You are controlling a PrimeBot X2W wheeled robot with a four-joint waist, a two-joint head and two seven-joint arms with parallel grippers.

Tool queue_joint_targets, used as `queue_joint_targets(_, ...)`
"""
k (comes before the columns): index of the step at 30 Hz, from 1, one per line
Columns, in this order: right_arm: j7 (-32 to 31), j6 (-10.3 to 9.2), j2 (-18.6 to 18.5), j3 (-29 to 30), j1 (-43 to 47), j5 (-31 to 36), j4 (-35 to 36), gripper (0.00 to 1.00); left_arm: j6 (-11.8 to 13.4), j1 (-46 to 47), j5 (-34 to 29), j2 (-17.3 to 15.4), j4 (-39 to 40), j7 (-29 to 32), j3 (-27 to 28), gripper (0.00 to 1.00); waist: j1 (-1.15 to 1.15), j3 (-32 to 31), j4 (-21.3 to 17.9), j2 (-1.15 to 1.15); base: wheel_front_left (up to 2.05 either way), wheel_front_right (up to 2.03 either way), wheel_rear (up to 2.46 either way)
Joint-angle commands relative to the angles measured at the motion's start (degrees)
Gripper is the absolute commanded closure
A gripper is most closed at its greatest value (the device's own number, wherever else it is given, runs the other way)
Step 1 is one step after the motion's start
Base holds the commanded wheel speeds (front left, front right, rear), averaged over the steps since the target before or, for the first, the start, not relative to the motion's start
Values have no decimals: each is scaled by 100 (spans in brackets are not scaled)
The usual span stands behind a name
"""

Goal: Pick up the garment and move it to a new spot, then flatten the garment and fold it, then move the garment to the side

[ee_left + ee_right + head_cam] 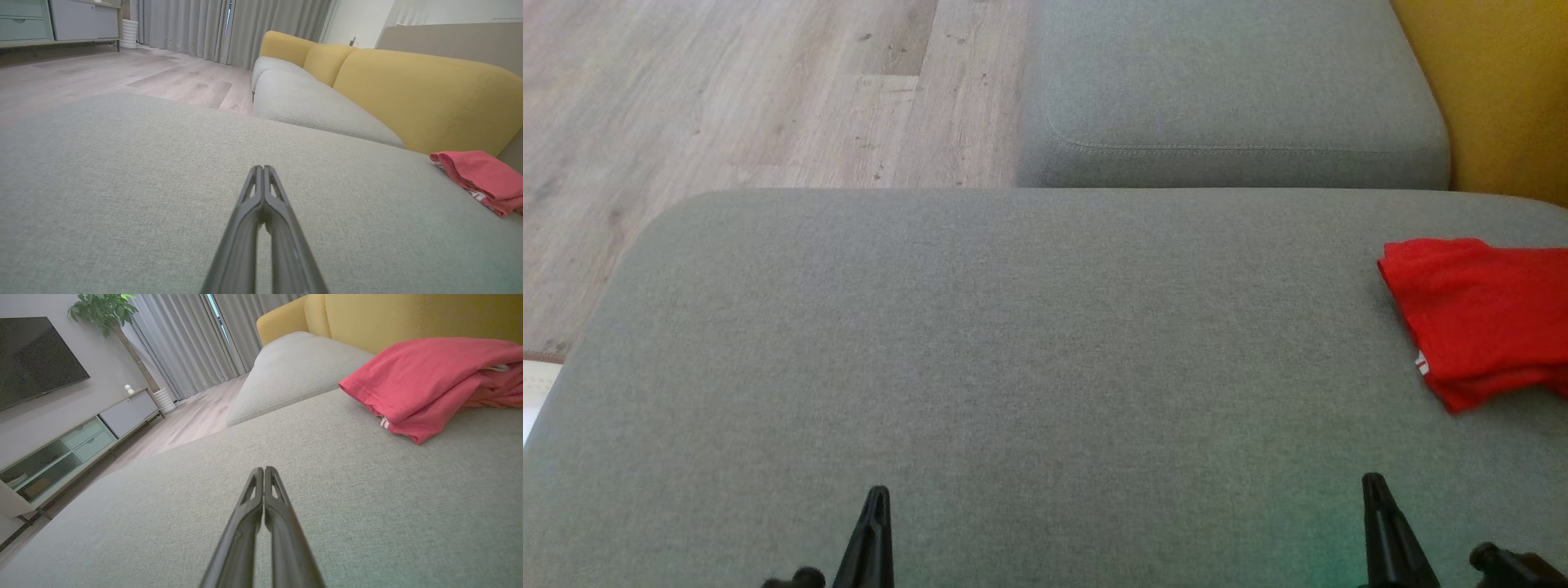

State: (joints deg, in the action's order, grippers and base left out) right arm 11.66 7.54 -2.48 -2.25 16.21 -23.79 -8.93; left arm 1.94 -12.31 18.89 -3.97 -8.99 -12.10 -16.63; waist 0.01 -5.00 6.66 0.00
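Observation:
The garment (pixel 1482 318) is a red shirt lying folded at the right edge of the grey sofa cushion (pixel 1013 343); a bit of white shows at its lower edge. It also lies at the right in the left wrist view (pixel 482 177) and upper right in the right wrist view (pixel 425 381). My left gripper (pixel 878 492) is at the bottom left, shut with nothing in it (pixel 262 167). My right gripper (pixel 1372 478) is at the bottom right, shut and empty (pixel 263 468), just below and left of the garment, apart from it.
A second grey seat cushion (pixel 1225 90) lies beyond the near one, with the yellow sofa back (pixel 1503 98) on the right. Wood floor (pixel 727 106) spreads at the upper left. A TV cabinet (pixel 77 441), a plant and curtains stand across the room.

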Motion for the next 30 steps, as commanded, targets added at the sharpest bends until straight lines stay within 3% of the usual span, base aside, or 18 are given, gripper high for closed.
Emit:
queue_joint_targets(1,-11,-1,-79,23,-253,-141,151,100,-29,293,139,-42,160,11,106,100,0,5,-6,0,0,0,0)
queue_joint_targets(30,-430,-2,-146,154,-802,-2110,-27,100,-289,725,2267,-95,-23,423,592,100,-1,149,-191,0,0,0,0)
